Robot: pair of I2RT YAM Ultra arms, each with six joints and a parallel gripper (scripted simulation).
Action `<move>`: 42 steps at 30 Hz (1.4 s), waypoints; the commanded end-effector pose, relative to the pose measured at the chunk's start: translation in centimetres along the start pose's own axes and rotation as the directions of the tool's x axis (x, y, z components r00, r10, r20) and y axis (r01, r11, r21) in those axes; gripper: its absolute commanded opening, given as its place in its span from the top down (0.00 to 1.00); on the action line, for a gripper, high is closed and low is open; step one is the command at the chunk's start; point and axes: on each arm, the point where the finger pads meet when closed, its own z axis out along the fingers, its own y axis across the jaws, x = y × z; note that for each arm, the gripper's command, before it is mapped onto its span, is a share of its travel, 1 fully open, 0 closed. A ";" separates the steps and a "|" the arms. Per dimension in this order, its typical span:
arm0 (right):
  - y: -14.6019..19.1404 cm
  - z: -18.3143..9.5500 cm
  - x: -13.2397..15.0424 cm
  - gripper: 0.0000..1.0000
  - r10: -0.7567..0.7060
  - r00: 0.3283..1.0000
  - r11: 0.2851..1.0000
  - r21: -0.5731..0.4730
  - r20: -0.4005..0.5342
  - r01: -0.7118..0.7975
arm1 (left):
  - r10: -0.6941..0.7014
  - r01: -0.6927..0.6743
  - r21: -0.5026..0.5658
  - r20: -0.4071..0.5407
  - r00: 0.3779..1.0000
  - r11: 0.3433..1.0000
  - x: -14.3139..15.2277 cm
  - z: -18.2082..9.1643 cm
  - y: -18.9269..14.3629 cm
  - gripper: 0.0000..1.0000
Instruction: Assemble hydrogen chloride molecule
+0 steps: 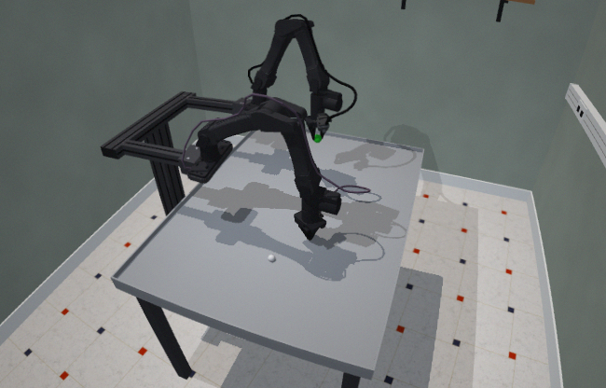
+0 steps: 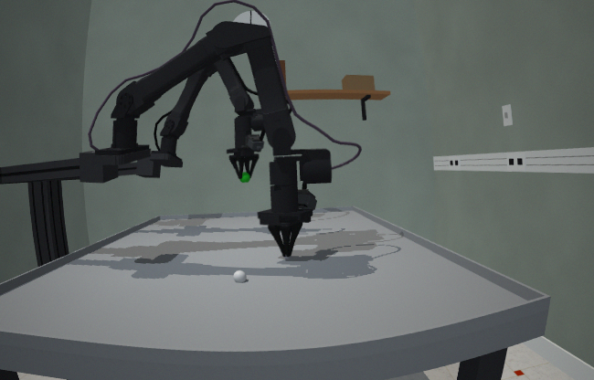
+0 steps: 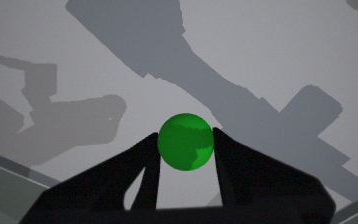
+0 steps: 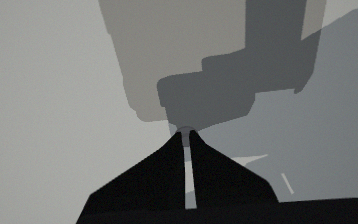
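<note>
My left gripper [image 1: 318, 136] [image 2: 245, 175] [image 3: 185, 138] is shut on the green ball [image 1: 317, 139] [image 2: 245, 178] [image 3: 185, 150] and holds it well above the table at the far end. The ball's hole is not visible. My right gripper [image 1: 309, 237] [image 2: 286, 255] [image 4: 186, 139] points straight down, low at the table, its fingertips nearly together on the grey peg. The peg [image 4: 186, 138] shows as a small grey round collar between the tips; the rest is hidden. The white ball [image 1: 271, 257] [image 2: 239, 276] lies apart on the table, nearer the exterior camera than the right gripper. Its hole cannot be seen.
The grey table [image 1: 228, 298] [image 2: 243, 321] has a low raised rim. Both arms reach over it from a black frame [image 1: 151, 122] [image 2: 30, 171] along one side. Arm shadows cross the table around the right gripper.
</note>
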 end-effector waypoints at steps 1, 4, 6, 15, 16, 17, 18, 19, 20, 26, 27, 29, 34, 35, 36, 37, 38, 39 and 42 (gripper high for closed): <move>0.3 -1.4 -0.8 1.00 -0.009 1.000 1.000 0.000 0.015 0.009 | -0.004 0.004 -0.016 0.050 0.999 1.000 -1.7 -0.8 0.6 1.00; 0.1 -1.8 -0.9 1.00 -0.008 1.000 1.000 0.005 0.017 0.008 | -0.004 0.004 -0.016 0.050 0.999 1.000 -1.7 -0.8 0.6 1.00; 0.1 -2.1 -0.9 1.00 -0.007 1.000 1.000 0.005 0.017 0.007 | -0.004 0.004 -0.016 0.050 0.999 1.000 -1.7 -0.8 0.6 1.00; 0.0 -6.0 -0.6 1.00 -0.003 1.000 1.000 0.002 0.004 0.003 | -0.004 0.004 -0.016 0.050 0.999 1.000 -1.7 -0.8 0.6 1.00; 0.3 -6.6 -0.5 1.00 -0.002 1.000 1.000 -0.005 0.001 0.002 | -0.004 0.004 -0.016 0.050 0.999 1.000 -1.7 -0.8 0.6 1.00; 0.6 -7.2 -0.4 1.00 -0.002 1.000 1.000 -0.015 -0.001 0.002 | -0.004 0.004 -0.016 0.050 0.999 1.000 -1.7 -0.8 0.6 1.00; 0.6 -7.2 -0.4 1.00 -0.002 1.000 1.000 -0.015 -0.001 0.002 | -0.004 0.004 -0.016 0.050 0.999 1.000 -1.7 -0.8 0.6 1.00; 0.6 -7.2 -0.4 1.00 -0.002 1.000 1.000 -0.015 -0.001 0.002 | -0.004 0.004 -0.016 0.050 0.999 1.000 -1.7 -0.8 0.6 1.00; 1.0 -7.6 -0.1 1.00 -0.003 1.000 1.000 -0.023 -0.008 0.003 | -0.004 0.004 -0.016 0.050 0.999 1.000 -1.7 -0.8 0.6 1.00; 0.0 -9.1 -0.9 1.00 -0.005 1.000 1.000 0.015 0.021 0.004 | -0.004 0.004 -0.016 0.050 0.999 1.000 -1.7 -0.8 0.6 1.00; -0.5 -9.3 -1.2 1.00 -0.008 1.000 0.999 0.032 0.030 0.007 | -0.004 0.004 -0.016 0.050 0.999 1.000 -1.7 -0.8 0.6 1.00; -1.6 -9.7 -1.7 1.00 -0.009 0.999 0.998 0.063 0.047 0.006 | -0.004 0.004 -0.016 0.050 0.999 1.000 -1.7 -0.8 0.6 1.00; -3.1 -9.7 -1.7 1.00 0.006 0.998 0.996 0.090 0.060 -0.012 | -0.004 0.004 -0.016 0.050 0.999 1.000 -1.7 -0.8 0.6 1.00; -3.1 -9.7 -1.7 1.00 0.006 0.998 0.996 0.090 0.060 -0.012 | -0.004 0.004 -0.016 0.050 0.999 1.000 -1.7 -0.8 0.6 1.00; -3.1 -9.7 -1.7 1.00 0.006 0.998 0.996 0.090 0.060 -0.012 | -0.004 0.004 -0.016 0.050 0.999 1.000 -1.7 -0.8 0.6 1.00; -2.6 -9.4 -1.6 1.00 0.004 0.999 0.997 0.076 0.051 -0.008 | -0.004 0.004 -0.016 0.050 0.999 1.000 -1.7 -0.8 0.6 1.00; -2.4 -9.0 -1.2 1.00 0.007 0.999 0.998 0.068 0.047 -0.010 | -0.004 0.004 -0.016 0.050 0.999 1.000 -1.7 -0.8 0.6 1.00; -1.9 -8.5 -0.9 1.00 0.008 0.999 0.999 0.051 0.038 -0.010 | -0.004 0.004 -0.016 0.050 0.999 1.000 -1.7 -0.8 0.6 1.00; -0.3 -7.9 -0.7 1.00 -0.010 1.000 1.000 0.012 0.018 0.010 | -0.004 0.004 -0.016 0.050 0.999 1.000 -1.7 -0.8 0.6 1.00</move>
